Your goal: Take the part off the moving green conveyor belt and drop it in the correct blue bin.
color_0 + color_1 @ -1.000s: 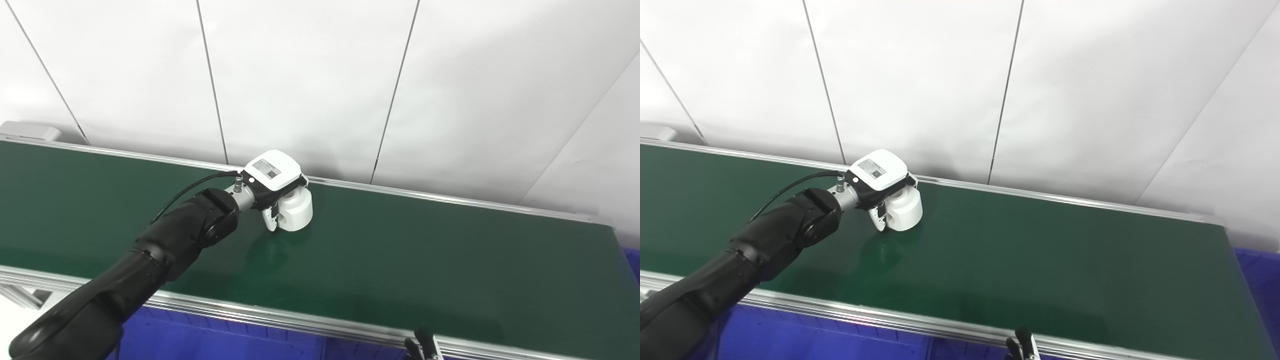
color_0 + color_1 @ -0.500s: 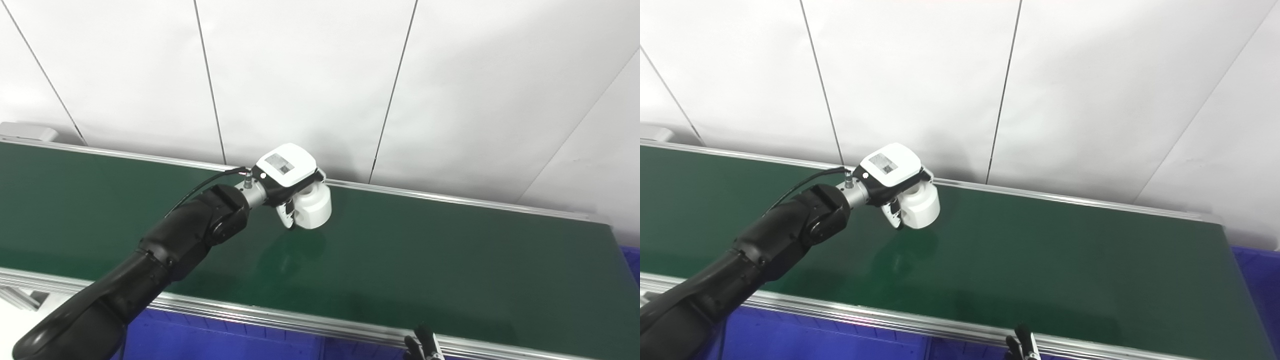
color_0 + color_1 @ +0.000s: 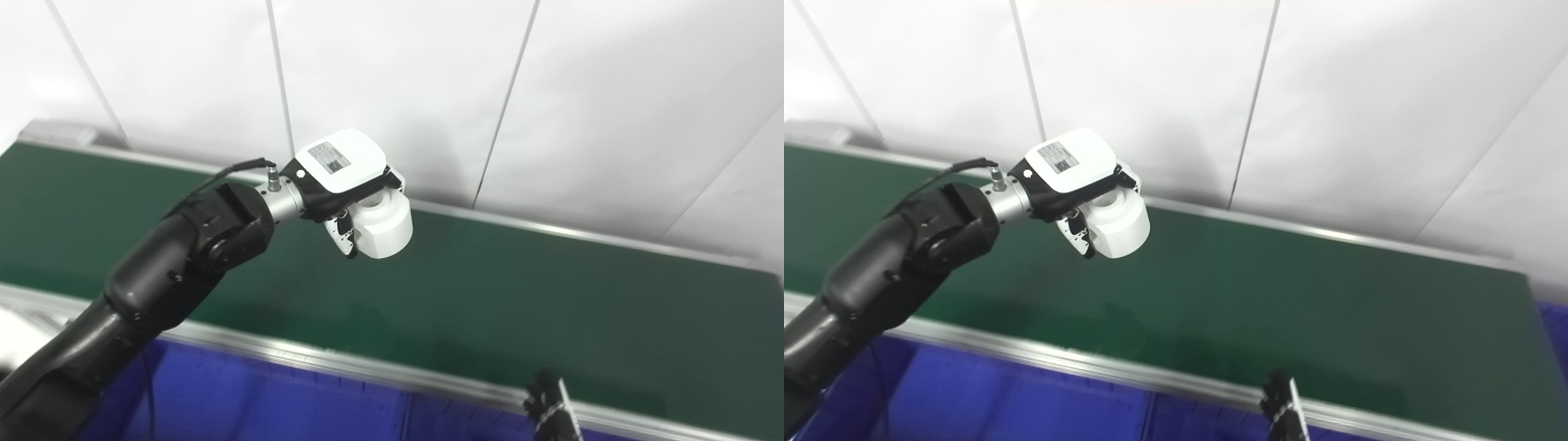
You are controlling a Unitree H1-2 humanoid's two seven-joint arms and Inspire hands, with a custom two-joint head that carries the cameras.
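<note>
My left hand (image 3: 343,184) is shut on a white cylindrical part (image 3: 383,223) and holds it in the air above the green conveyor belt (image 3: 551,306). The part has a round hollow in its top and tilts slightly. In the right eye view the same left hand (image 3: 1075,180) grips the part (image 3: 1118,226). Only the dark fingertips of my right hand (image 3: 551,407) show at the bottom edge, overlapping the belt's near rail; how its fingers stand is hidden. A blue bin (image 3: 257,398) lies below the near rail.
The belt's near metal rail (image 3: 343,361) runs across the lower picture and the far rail (image 3: 551,229) runs along the white panelled wall (image 3: 582,92). A sliver of another blue bin (image 3: 1552,318) shows past the belt's right end.
My left hand has lifted the white part off the belt and carried it up and slightly right. The camera has also shifted, so the belt sits differently in the picture.
</note>
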